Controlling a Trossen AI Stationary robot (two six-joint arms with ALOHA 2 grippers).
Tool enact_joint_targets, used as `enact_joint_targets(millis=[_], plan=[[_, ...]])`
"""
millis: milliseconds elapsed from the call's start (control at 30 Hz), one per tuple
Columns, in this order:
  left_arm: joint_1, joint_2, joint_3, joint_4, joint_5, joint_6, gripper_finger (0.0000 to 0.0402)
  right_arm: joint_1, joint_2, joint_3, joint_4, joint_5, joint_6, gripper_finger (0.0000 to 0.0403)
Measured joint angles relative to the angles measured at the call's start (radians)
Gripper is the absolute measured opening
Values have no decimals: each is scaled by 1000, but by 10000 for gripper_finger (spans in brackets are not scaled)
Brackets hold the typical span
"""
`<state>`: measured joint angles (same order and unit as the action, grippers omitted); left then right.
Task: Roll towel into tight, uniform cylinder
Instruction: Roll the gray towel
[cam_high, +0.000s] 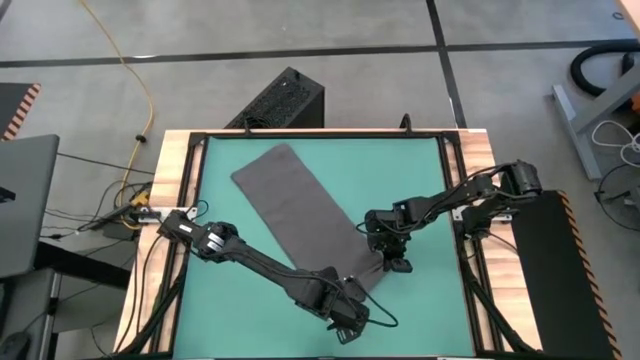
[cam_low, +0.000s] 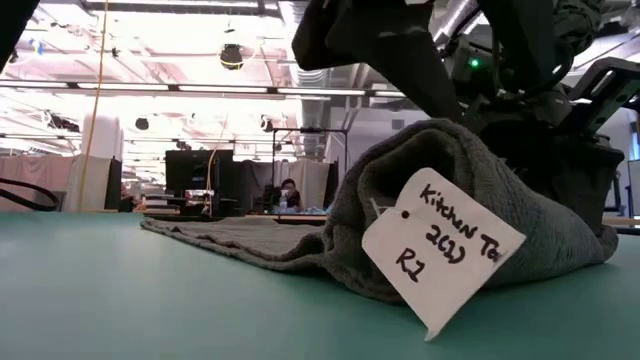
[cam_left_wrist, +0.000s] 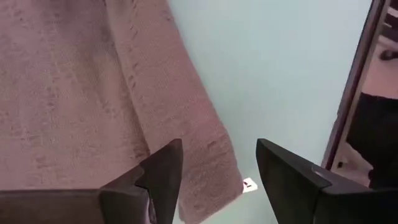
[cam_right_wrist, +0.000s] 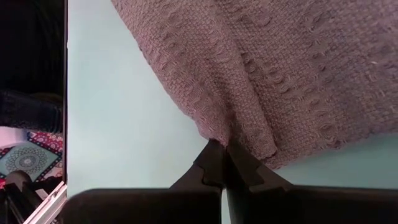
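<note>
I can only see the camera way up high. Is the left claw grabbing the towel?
Observer: No. In its wrist view the left gripper is open, with the towel edge between its fingers but not pinched.
Operator: What about the other claw?
Observer: The right gripper is shut on the towel's edge, bunching the cloth at its tips.
Operator: Is it rolled up yet?
Observer: Only started. The low view shows one folded-over hump at the near end, the rest flat on the green mat.
Operator: Anything else?
Observer: A white tag with handwriting hangs off that hump.
</note>
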<state>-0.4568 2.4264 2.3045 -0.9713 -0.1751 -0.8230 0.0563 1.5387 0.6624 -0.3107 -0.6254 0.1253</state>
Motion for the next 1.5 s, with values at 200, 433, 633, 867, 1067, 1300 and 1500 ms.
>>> enact_joint_targets(millis=[200,433,633,867,1067,1300,1500], plan=[[-4,27,-4,-69,30,-19,194,0,0,0,1,0,5,19],[-11,41,-3,-60,41,-35,194,0,0,0,2,-1,6,19],[-18,67,-7,-29,59,-38,194,0,0,0,1,-1,6,19],[-19,82,-18,-48,71,-38,189,0,0,0,1,-2,8,19],[-19,83,-19,-54,63,-24,111,0,0,0,1,-2,9,19],[-19,83,-19,47,82,48,10,0,-12,0,-34,-46,33,19],[-23,83,-19,158,130,117,3,0,-93,0,-135,-67,33,19]])
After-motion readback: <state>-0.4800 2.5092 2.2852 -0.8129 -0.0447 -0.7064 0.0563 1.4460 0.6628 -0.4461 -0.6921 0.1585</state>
